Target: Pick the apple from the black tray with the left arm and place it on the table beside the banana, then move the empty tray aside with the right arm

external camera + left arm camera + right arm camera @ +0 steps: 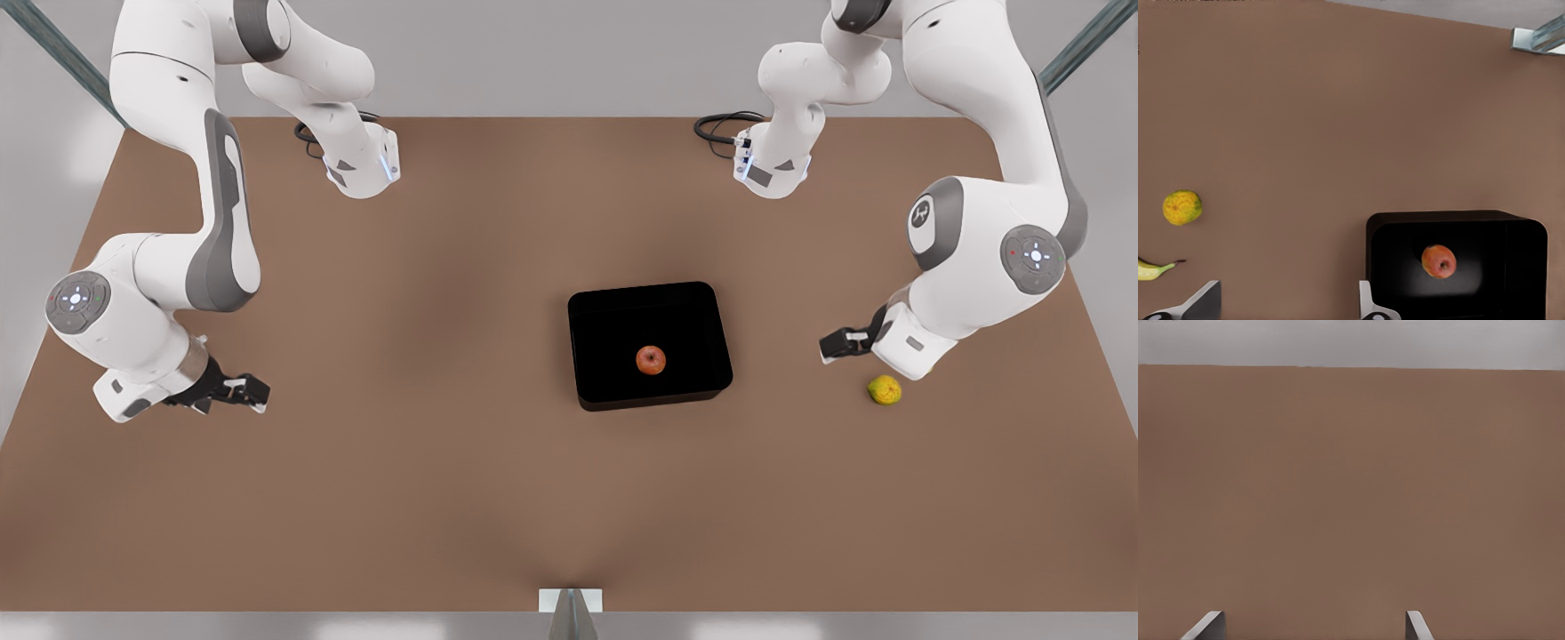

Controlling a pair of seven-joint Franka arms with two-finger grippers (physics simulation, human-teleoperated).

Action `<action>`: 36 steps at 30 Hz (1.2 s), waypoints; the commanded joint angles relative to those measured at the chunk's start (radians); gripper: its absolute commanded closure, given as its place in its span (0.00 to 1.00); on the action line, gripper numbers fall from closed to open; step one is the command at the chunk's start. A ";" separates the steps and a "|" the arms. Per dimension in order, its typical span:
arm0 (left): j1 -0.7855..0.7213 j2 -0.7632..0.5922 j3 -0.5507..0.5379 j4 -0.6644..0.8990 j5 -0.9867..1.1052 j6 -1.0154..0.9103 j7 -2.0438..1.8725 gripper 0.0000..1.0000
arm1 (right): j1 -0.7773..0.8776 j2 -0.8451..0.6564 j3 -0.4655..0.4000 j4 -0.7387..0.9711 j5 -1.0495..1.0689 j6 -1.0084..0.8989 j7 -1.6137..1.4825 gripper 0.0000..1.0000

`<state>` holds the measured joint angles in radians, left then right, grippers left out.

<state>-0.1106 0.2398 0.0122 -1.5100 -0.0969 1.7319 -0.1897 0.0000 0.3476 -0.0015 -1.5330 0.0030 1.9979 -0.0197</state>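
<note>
The banana [1153, 269] is seen cut off in the left wrist view, hidden by the arm in front; both grippers [840, 343] [244, 391] are held wide, empty.

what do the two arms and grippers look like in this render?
Both are white jointed arms with grey joint caps carrying round button markings, and both have black two-finger grippers with pale fingertips. The left gripper is at the front view's right; its base has the larger black cable loop. The right gripper is at the front view's left, with a smaller cable loop.
</note>
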 commanded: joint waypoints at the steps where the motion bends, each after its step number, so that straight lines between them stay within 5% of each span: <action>1: 0.000 -0.001 0.000 0.001 0.000 0.037 -0.096 0.00 | 0.000 -0.001 0.000 0.001 0.000 0.032 -0.011 0.00; 5: 0.002 0.038 0.000 0.027 0.009 0.086 -0.096 0.00 | 0.000 0.022 0.000 0.010 -0.005 0.032 -0.011 0.00; 8: -0.219 0.041 -0.012 0.054 0.013 0.077 -0.393 0.00 | -0.002 0.205 0.000 0.137 -0.001 0.039 -0.014 0.00; 11: -0.328 0.027 -0.014 -0.088 0.032 0.097 -0.456 0.00 | 0.002 0.188 0.001 0.175 -0.001 0.016 -0.014 0.00; 15: -0.385 0.015 -0.005 -0.398 0.069 0.445 -0.537 0.00 | 0.000 0.094 0.000 0.175 -0.001 -0.070 -0.014 0.00; 24: -0.426 0.190 -0.009 -0.354 0.095 0.641 -0.616 0.00 | -0.003 0.096 0.000 0.175 0.002 -0.068 -0.011 0.00; 36: -0.440 0.296 -0.008 -0.285 0.134 0.675 -0.631 0.00 | -0.002 0.096 0.000 0.175 -0.001 -0.068 -0.011 0.00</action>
<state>-0.5506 0.5314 0.0044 -1.7962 0.0304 2.3667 -0.6703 -0.0016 0.4447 -0.0015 -1.3581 0.0008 1.9310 -0.0278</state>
